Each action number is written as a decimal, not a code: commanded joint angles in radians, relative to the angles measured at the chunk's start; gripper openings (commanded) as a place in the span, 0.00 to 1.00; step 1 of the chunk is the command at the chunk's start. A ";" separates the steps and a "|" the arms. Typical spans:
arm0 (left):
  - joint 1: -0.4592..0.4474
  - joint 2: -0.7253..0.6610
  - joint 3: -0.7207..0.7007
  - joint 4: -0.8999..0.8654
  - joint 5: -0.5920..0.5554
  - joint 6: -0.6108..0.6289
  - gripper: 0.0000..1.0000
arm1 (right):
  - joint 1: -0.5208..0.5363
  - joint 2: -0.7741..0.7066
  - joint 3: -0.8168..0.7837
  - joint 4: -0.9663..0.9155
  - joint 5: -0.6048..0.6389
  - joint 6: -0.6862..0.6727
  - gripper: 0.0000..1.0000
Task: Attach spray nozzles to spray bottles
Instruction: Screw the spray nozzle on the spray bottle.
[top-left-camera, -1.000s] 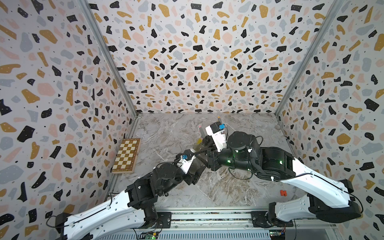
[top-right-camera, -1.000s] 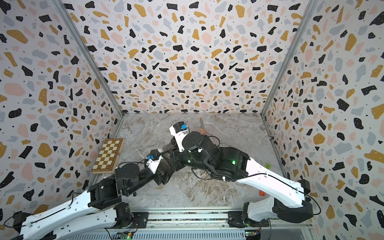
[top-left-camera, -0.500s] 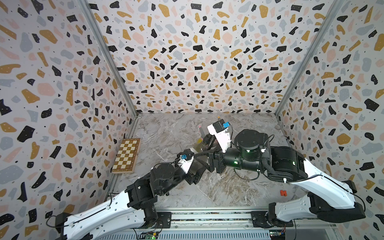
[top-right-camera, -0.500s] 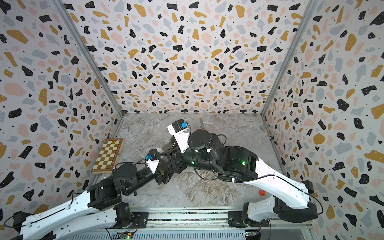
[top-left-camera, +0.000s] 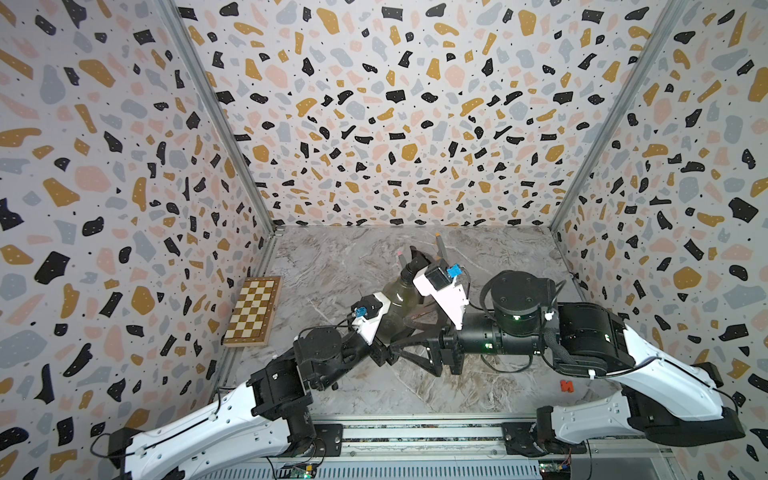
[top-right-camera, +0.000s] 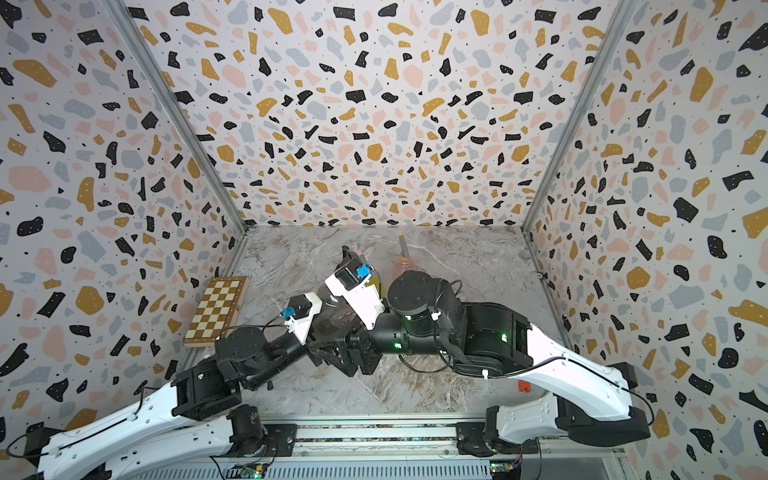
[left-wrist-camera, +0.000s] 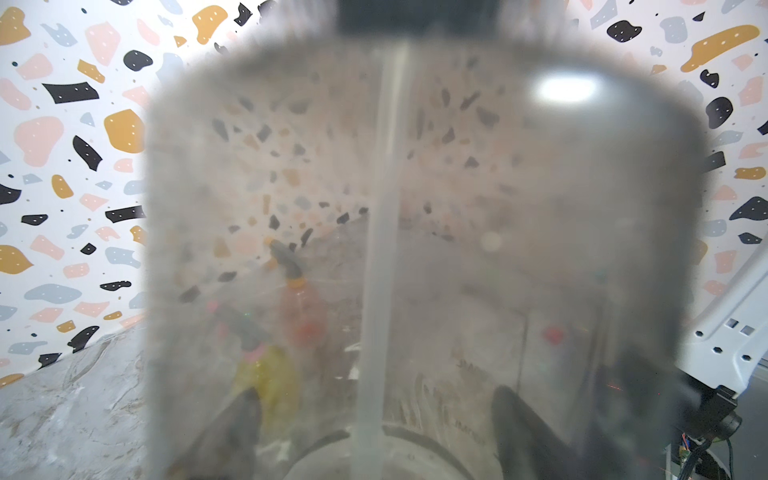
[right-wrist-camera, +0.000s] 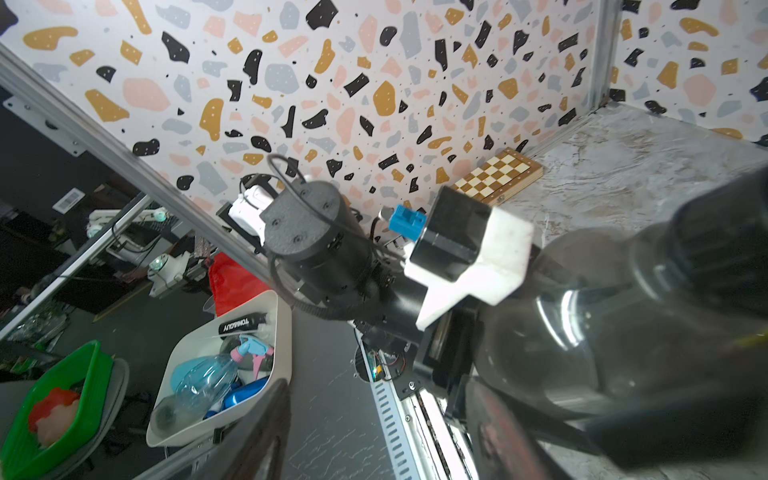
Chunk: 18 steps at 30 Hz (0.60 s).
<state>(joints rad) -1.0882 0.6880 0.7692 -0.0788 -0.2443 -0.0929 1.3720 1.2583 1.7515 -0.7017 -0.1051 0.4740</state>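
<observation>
Well, the grey bottle is gripped at mid-tabletop by the left claw, its belly pinched between the two fingers in the left wrist view. It is held roughly upright; whether its base is rested on the tabletop cannot be told. The black nozzle is seated on its neck, and the dip tube is seen running down inside the smoky wall.

And the right claw is spread wide: bare floor is seen between its fingers in the right wrist view, and nothing is held. One finger is placed just beside the bottle's belly; contact cannot be made out.

Behind the grey bottle, nearer the back wall, the pink bottle is stood with the orange-trigger nozzle on top. The yellow bottle is glimpsed through the grey plastic with the pink-trigger nozzle on it. Both are blurred there, so how tightly those nozzles are fitted cannot be judged.

A chessboard is laid against the left wall, well apart from the bottles, and a small orange piece is seen near the right arm's base.
</observation>
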 joint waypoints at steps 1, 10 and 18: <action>0.013 -0.025 0.043 0.074 0.005 0.015 0.00 | 0.030 -0.035 -0.022 0.017 -0.038 -0.061 0.69; 0.025 -0.084 0.040 0.056 0.047 0.037 0.00 | 0.098 -0.112 -0.138 0.052 -0.019 -0.128 0.69; 0.028 -0.147 -0.020 0.132 0.072 0.051 0.00 | 0.100 -0.170 -0.209 0.066 0.071 -0.145 0.70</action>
<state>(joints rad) -1.0668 0.5701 0.7654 -0.0601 -0.1993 -0.0612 1.4666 1.1168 1.5536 -0.6571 -0.0921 0.3519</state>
